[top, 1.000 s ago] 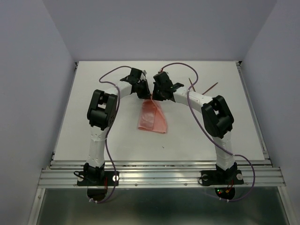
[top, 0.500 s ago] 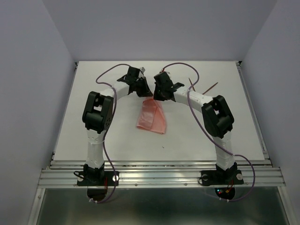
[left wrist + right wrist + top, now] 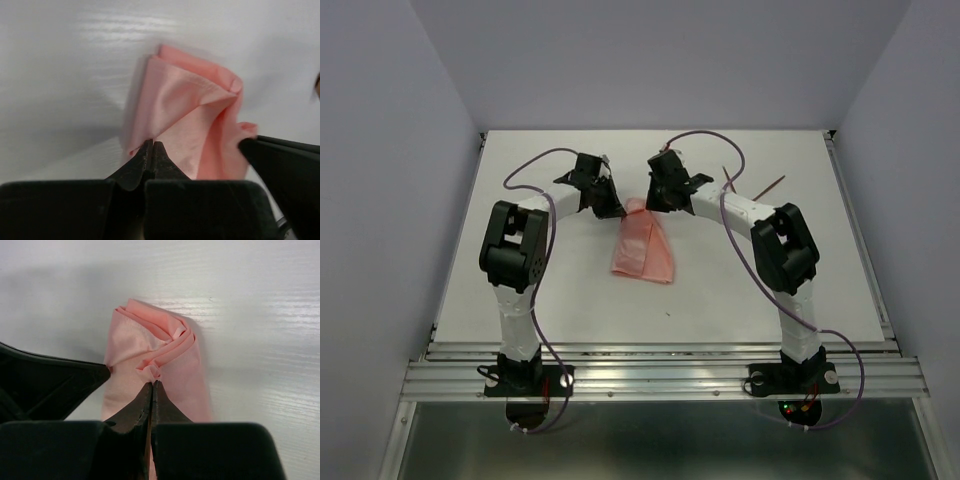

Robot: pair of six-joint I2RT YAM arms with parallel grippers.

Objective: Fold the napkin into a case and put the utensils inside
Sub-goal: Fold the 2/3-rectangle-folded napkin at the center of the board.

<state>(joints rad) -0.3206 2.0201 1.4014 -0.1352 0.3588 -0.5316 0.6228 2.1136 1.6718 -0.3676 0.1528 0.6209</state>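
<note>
The salmon-pink napkin [image 3: 642, 250] lies creased and partly folded lengthwise on the white table, its far end bunched [image 3: 195, 105] [image 3: 155, 347]. My left gripper [image 3: 618, 212] [image 3: 152, 144] is shut, its tips pinching the napkin's far left edge. My right gripper [image 3: 648, 207] [image 3: 151, 384] is shut on a small gathered fold at the far end, a few centimetres from the left one. Both grippers point down at the cloth's far end. The utensils, two thin reddish-brown sticks [image 3: 730, 182] [image 3: 772, 185], lie on the table at the far right, apart from the cloth.
Purple cables [image 3: 535, 165] loop over both arms. The table's raised rails run along its left edge [image 3: 455, 250] and right edge [image 3: 860, 240]. Grey walls close in the back and sides.
My left arm has swung to the left, its gripper moving left with the napkin's far corner. The right gripper has barely shifted, and the cloth's near end has stayed put.
</note>
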